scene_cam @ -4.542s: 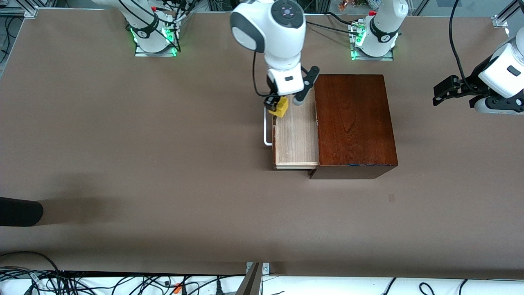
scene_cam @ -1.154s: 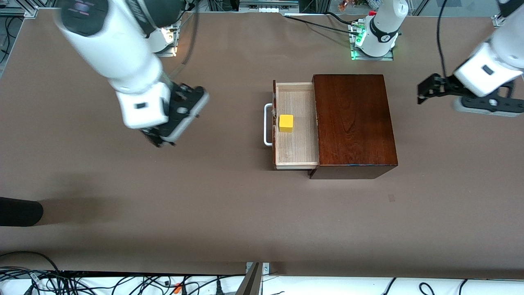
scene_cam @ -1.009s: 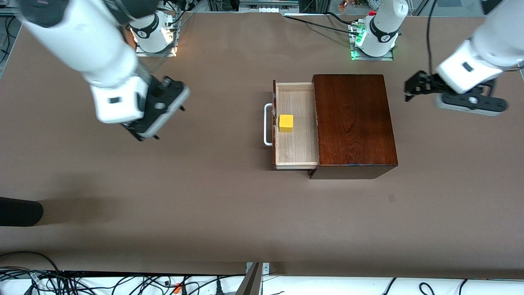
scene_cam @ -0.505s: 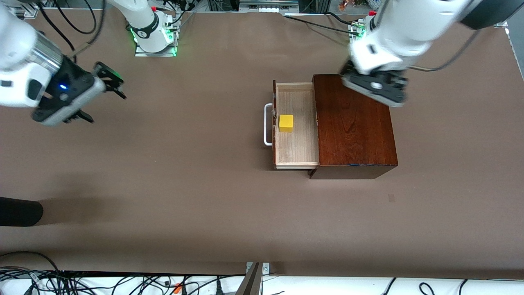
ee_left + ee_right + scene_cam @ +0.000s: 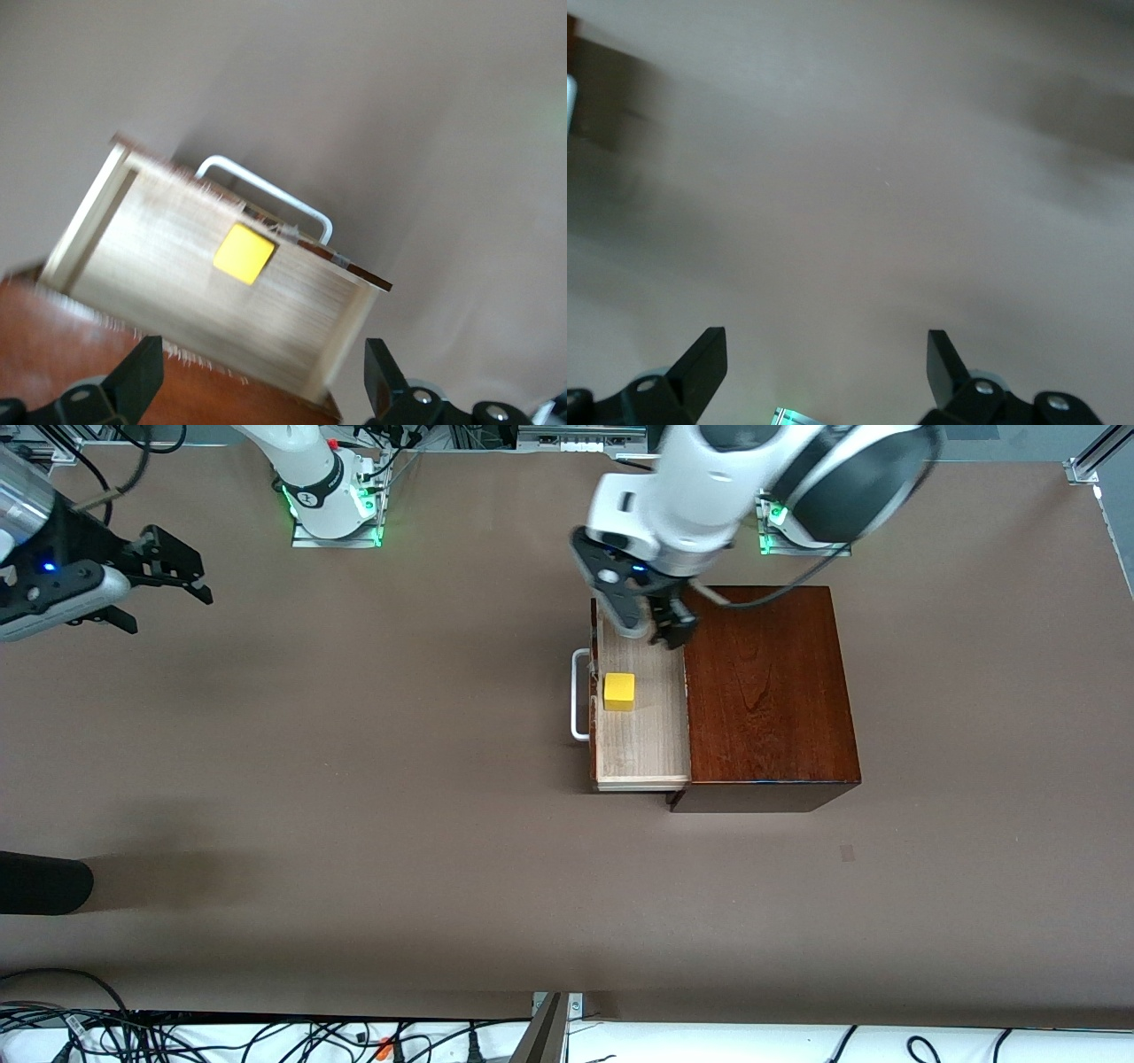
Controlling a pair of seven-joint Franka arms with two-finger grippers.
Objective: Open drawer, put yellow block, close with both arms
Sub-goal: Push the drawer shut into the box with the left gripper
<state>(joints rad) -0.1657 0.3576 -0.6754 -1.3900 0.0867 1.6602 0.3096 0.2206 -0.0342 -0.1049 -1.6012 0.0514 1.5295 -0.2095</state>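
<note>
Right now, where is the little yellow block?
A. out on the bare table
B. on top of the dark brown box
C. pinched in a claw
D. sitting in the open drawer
D: the yellow block rests on the light wood floor of the pulled-out drawer, with no claw touching it.

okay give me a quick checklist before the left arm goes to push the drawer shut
1. Yellow block lies flat in the drawer: ok.
2. Drawer is pulled out of the box, handle free: ok.
3. Left gripper empty, open, over the drawer's end nearer the bases: ok.
4. Left gripper lined up with the drawer front: not ok, it hangs over the tray.
5. Right gripper open, away at the right arm's end of the table: ok.
6. Block low enough to pass under the box top: cannot tell.
</note>
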